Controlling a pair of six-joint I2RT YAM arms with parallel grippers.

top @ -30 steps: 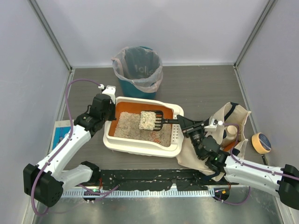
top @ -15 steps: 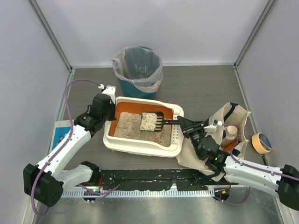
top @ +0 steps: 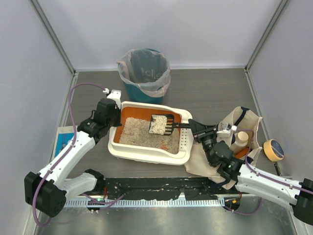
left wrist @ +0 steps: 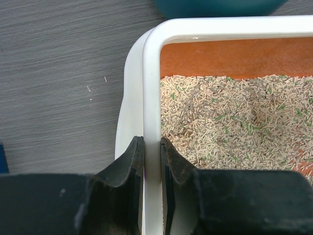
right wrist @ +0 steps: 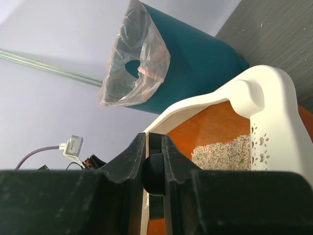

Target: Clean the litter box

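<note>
As litter box [top: 146, 153] lies left-to-right, perforated end [top: 184, 142] rightward

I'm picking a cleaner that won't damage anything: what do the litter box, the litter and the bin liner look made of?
Litter box: smooth, slightly glossy moulded plastic, with a white rim and orange inside.
Litter: short beige pellets with green flecks, probably plant-based, though that's hard to confirm.
Bin liner: thin, crinkled, see-through plastic film.
</note>
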